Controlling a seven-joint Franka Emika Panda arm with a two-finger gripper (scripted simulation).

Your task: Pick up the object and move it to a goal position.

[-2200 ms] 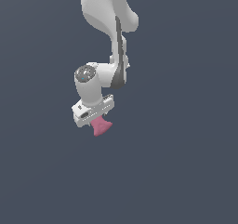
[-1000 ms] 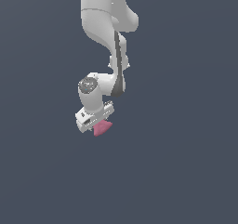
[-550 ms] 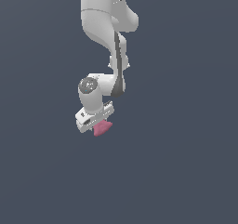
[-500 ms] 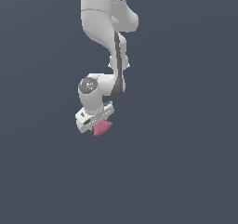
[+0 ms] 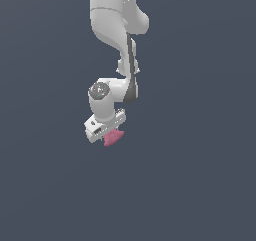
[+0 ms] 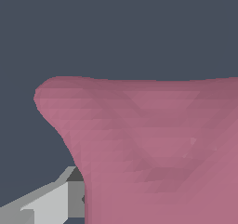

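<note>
Since the earlier frame the tool (image 5: 111, 134) has sunk slightly, pinching the pink object (image 5: 114, 137) beneath it; transport step, carry onward to goal.

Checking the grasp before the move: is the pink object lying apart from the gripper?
No: in the exterior view the pink object sits right at the tip of the white gripper, with no gap between them.
</note>
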